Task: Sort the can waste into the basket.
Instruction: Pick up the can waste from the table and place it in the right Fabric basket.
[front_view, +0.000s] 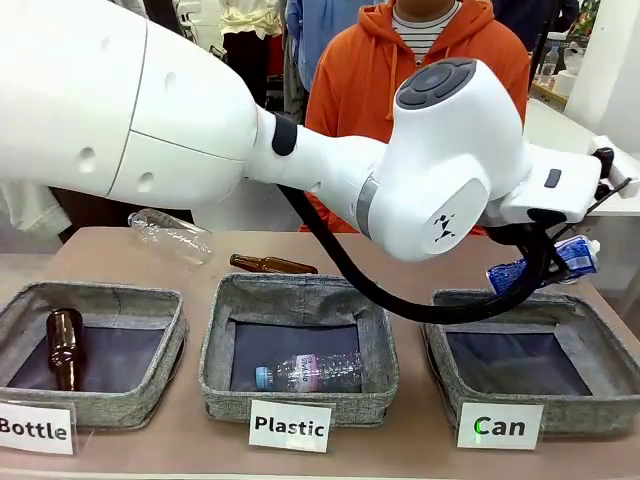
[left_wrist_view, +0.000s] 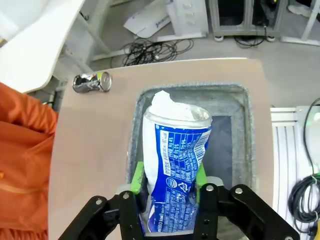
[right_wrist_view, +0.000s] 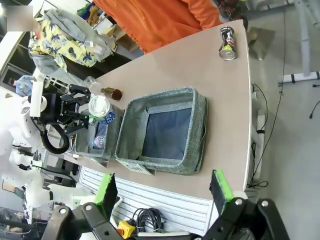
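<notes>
1. Neither can is in the basket (front_view: 455, 300) marked "Can" yet. Its dark lining looks bare.
2. My left fingers (left_wrist_view: 200, 176) are clamped on the blue can (left_wrist_view: 175, 145), a green pad against each side. The can stands along the fingers, its crumpled open top pointing away from my wrist.
3. From my left wrist the blue can hangs directly over the basket's opening, clear of the rim. From the front it hangs above the far right corner, well off the lining.
4. The silver can (left_wrist_view: 91, 82) lies on its side on the bench (left_wrist_view: 95, 150), past the basket's far end. It is near the corner by the person (front_view: 400, 70) in orange and well apart from both sets of fingers.
5. My right fingers (right_wrist_view: 106, 192) stand wide apart with nothing between them. They hang off the bench's near edge, with the basket beyond them.
6. By my reckoning the first can is one release from done. The silver can has yet to be fetched, so the job is under halfway.
</notes>
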